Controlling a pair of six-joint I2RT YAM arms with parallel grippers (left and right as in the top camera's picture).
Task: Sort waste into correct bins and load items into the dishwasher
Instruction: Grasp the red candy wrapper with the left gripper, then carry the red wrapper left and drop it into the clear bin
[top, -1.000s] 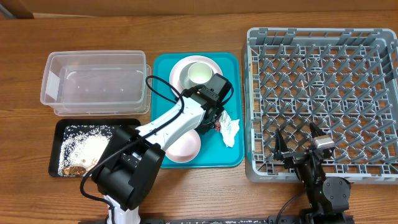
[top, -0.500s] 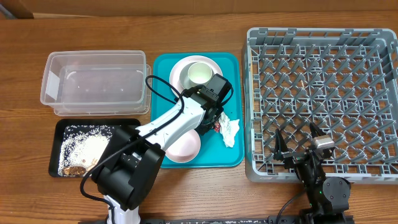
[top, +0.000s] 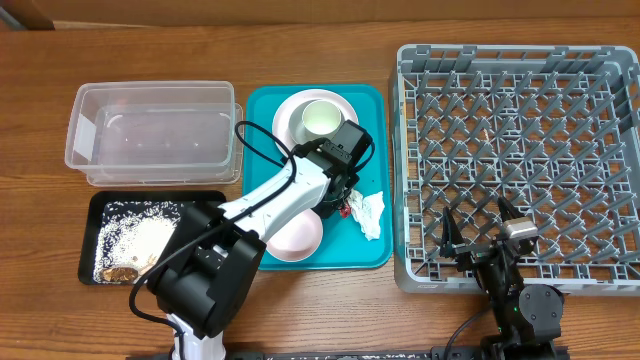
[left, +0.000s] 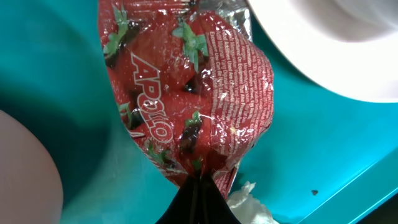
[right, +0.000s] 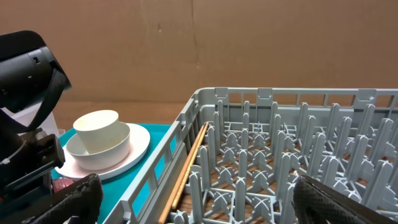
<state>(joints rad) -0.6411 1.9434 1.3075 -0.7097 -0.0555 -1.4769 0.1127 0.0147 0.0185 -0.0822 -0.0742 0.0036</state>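
My left gripper (left: 199, 190) is shut on the lower edge of a red snack wrapper (left: 186, 93) over the teal tray (top: 268, 110); overhead the wrapper (top: 347, 206) shows only as a red sliver beside the arm. A crumpled white napkin (top: 369, 212) lies right of it on the tray and shows at the bottom of the left wrist view (left: 252, 205). A cream cup (top: 323, 117) sits in a bowl on a pink plate (top: 290, 110) at the tray's back. Another pink plate (top: 295, 237) lies at the tray's front. My right gripper (top: 476, 229) is open and empty over the grey dish rack (top: 520, 60).
A clear plastic bin (top: 152, 133) stands left of the tray. A black tray (top: 98, 212) with food scraps sits in front of it. A wooden chopstick (right: 189, 165) lies along the rack's left inner wall.
The napkin has shifted slightly on the tray beside the left gripper. The right arm has not moved.
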